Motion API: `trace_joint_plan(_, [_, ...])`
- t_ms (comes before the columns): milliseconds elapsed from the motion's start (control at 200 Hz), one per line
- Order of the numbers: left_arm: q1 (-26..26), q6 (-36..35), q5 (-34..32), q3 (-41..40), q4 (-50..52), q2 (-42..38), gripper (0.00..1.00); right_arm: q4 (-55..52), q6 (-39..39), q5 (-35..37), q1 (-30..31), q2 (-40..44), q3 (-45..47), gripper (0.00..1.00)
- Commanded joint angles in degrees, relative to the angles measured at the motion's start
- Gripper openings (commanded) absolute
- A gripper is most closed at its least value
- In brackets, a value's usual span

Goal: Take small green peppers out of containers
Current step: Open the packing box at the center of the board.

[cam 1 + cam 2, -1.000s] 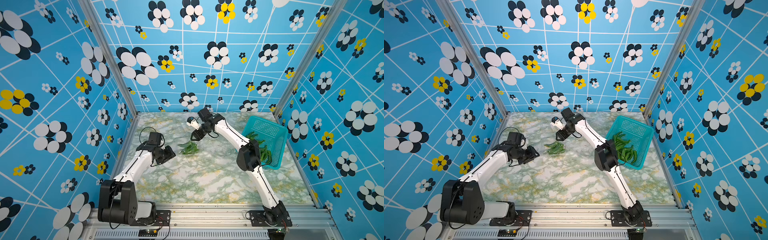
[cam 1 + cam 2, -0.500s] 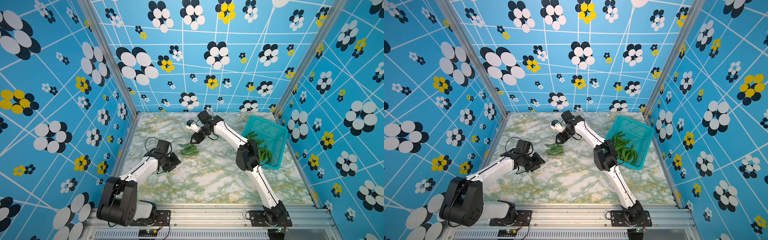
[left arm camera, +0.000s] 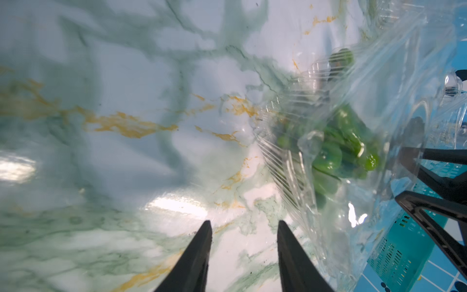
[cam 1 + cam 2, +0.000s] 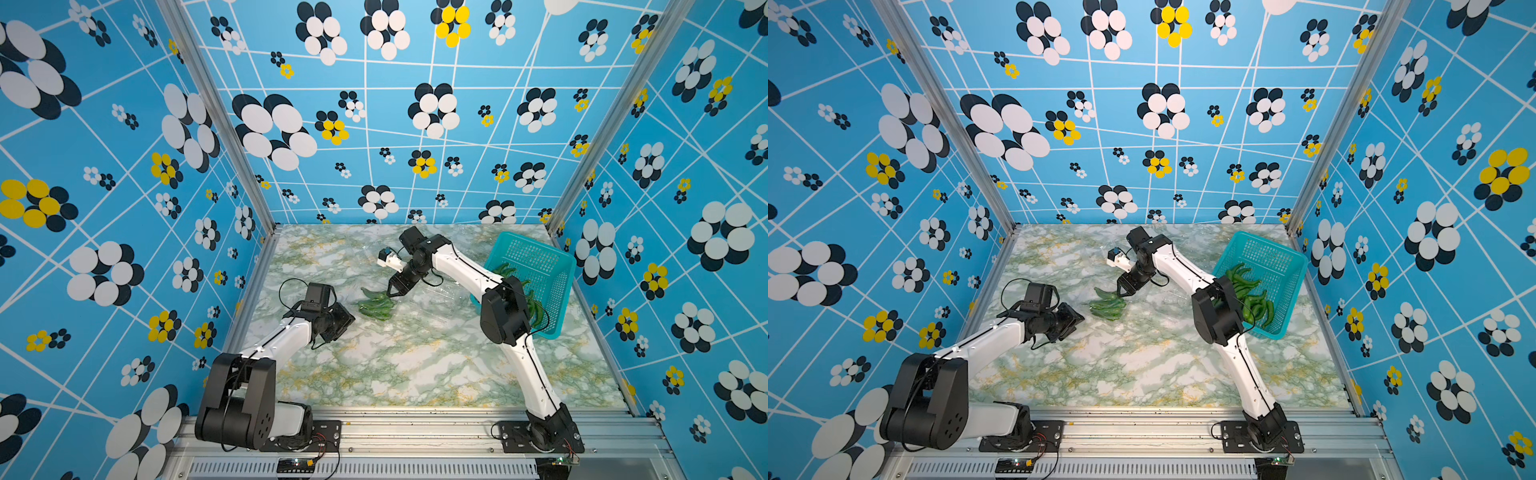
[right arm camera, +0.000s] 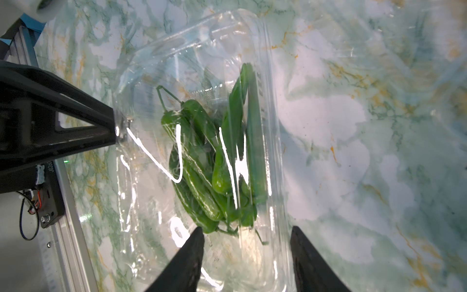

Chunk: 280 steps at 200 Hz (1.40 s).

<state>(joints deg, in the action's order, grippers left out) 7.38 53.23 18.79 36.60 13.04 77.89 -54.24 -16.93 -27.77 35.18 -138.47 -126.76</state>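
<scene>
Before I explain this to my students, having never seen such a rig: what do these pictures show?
Two robot arms stand at a marble table. Both top views look down on everything; each wrist view looks along one arm's gripper. A clear plastic container holds small green peppers; more peppers lie in a teal basket. The left gripper is open and empty beside the container. The right gripper is open over it, holding nothing I can see.

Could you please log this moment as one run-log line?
left gripper open beside container | right gripper open over container | small green peppers inside container | more in teal basket
</scene>
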Motion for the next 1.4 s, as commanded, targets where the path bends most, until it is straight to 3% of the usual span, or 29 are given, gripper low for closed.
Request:
trace_joint_plan(0, [-1.34,1.11,-0.2,-1.96,-2.44,-1.25,0.4,-0.96,0.93,-0.39,0.24,0.93,-2.25,0.57])
trace_joint_plan(370, [-1.78,5.4,3.45,-5.56,-12.79,-3.04,0.39,0.32,2.93,-0.77,0.24,-1.04,-4.78,0.58])
trace_joint_plan(1394, [0.13,6.8,4.5,-5.71,-18.38,1.43,0.37,-1.7,3.36,-2.9,1.03,-5.58,-8.95,0.57])
